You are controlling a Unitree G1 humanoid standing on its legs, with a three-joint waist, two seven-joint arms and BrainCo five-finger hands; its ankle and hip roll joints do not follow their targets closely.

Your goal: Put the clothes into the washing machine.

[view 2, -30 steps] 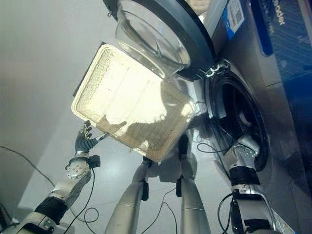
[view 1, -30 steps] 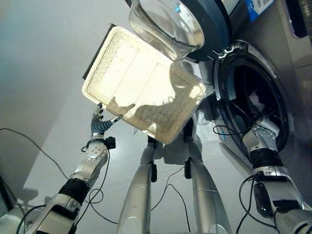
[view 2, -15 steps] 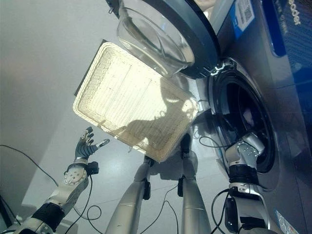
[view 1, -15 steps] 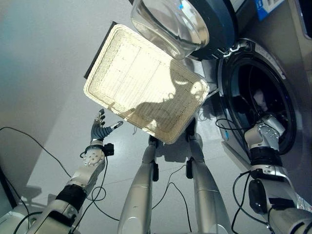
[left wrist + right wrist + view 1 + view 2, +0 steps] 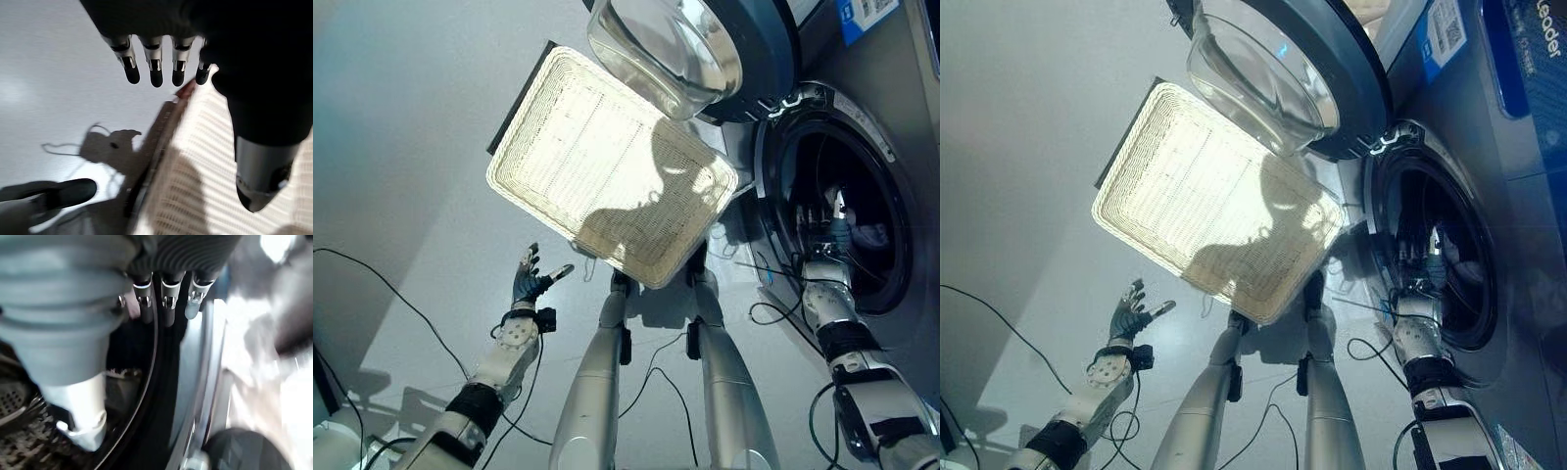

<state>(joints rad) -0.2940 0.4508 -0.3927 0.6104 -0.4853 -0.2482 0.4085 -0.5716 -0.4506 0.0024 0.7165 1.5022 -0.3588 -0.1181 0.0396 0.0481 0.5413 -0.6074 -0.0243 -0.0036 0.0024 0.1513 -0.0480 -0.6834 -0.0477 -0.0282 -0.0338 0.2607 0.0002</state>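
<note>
- The right hand (image 5: 829,233) is reaching at the mouth of the washing machine (image 5: 891,147), its fingers (image 5: 167,308) stretched straight over the dark door seal; it is carrying nothing that I can see.
- The left hand (image 5: 530,282) is hovering over the floor just short of the near edge of the wicker basket (image 5: 607,166), fingers spread wide and relaxed, holding nothing.
- The basket is lying beside the washing machine's mouth, under the swung-out glass door (image 5: 680,44), and is looking empty. A pale patch deep in the drum (image 5: 873,235) may be the clothes, already inside.
- Risk: if cloth is hanging over the seal, it could be caught when the door closes; I judge this possible because the seal's lower lip is not readable.
- Risk: the right hand's straight fingers could be snagging the seal or drum edge on the way out, as they are sitting right against it.
- Risk: the left hand could be nudging the basket, being so near its edge.
- Hard to make out: how much cloth the drum is holding, since its inside is mostly dark.
- Cut off: the glass door's top and the washing machine's far side.
</note>
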